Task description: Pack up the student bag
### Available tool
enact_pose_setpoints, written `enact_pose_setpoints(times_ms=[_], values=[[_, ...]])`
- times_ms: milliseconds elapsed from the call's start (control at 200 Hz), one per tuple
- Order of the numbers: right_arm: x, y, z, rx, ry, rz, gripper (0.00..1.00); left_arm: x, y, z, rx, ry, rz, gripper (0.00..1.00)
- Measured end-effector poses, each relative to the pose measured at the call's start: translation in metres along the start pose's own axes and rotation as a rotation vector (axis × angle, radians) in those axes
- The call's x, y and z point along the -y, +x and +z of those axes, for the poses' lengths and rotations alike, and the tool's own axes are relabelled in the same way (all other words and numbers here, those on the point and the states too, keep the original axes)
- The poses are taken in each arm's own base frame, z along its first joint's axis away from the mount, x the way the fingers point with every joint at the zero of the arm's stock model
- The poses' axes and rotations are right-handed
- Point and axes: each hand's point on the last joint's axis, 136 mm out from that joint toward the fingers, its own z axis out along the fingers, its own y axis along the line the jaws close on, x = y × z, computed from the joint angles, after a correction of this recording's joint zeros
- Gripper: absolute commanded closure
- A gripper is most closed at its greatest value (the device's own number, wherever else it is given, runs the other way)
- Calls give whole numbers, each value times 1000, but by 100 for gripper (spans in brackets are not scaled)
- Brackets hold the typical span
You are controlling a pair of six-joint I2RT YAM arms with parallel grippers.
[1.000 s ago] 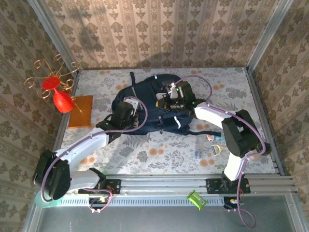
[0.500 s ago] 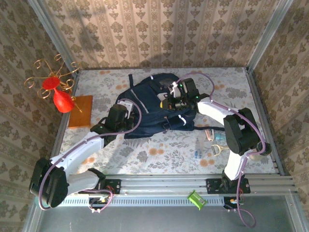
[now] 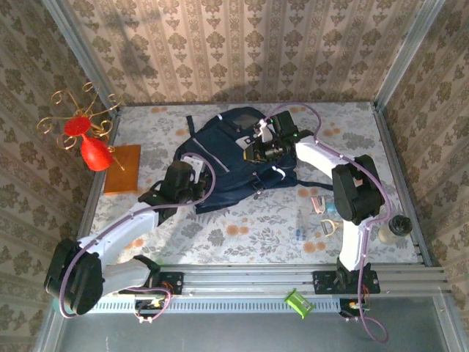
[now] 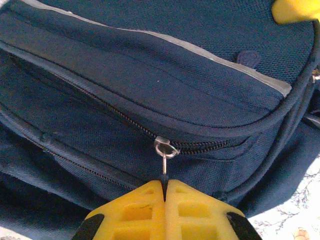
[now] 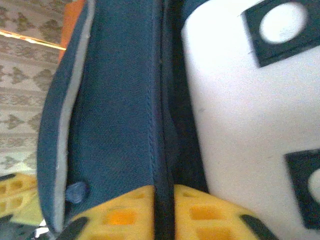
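The student bag point(image 3: 223, 150) lies on the flowered table point(image 3: 242, 231), toward its far middle, between my two arms. My left gripper point(image 4: 164, 184) is closed tight on the metal zip pull point(image 4: 164, 150) of one of the bag's pockets, at its near left side. My right gripper point(image 5: 164, 212) sits at the bag's far right, its fingers a narrow slit apart with a dark seam of the bag between them; whether they pinch it I cannot tell
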Motion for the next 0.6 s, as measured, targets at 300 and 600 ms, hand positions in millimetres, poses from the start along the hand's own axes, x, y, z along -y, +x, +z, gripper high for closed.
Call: enact_pose_setpoints(times_ms=[300,600], values=[[17,5,-24,58,203,-29,38,15,13,10,-37,38,-4,100],[-8,76,-17,57,198,-14,19,22,16,11,-45,50,4,100]])
